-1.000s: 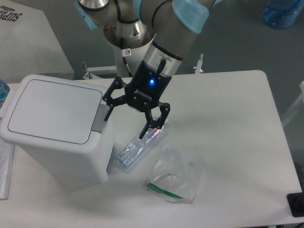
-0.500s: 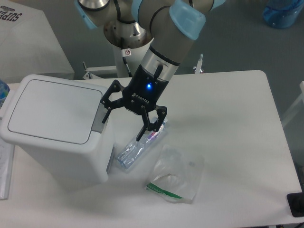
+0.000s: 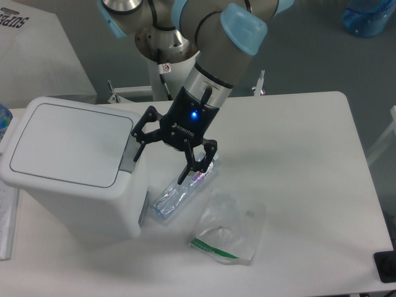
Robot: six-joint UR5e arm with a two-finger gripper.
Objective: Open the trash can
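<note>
Hovering well above the white desk (image 3: 297, 142), the black two-finger jaws (image 3: 159, 158) hang spread wide apart, gripping nothing, a blue light glowing on the body just above them. One finger (image 3: 140, 143) points down right at the grey push-button tab (image 3: 129, 156) on the near edge of the large white boxy plastic trash can (image 3: 74, 173); whether it touches the tab cannot be told from here. The can sits directly beside that finger, on its outer side, and its flat hinged lid (image 3: 68, 143) lies shut and level. The other finger (image 3: 189, 167) reaches down over a clear, crumpled plastic bottle with a reddish label (image 3: 182, 189), which lies on the desk well below the jaws, one end tucked against the can's wall. Further out beyond the bottle lies a clear plastic bag with a green strip (image 3: 228, 228), flat on the desk and well apart from the jaws.
</note>
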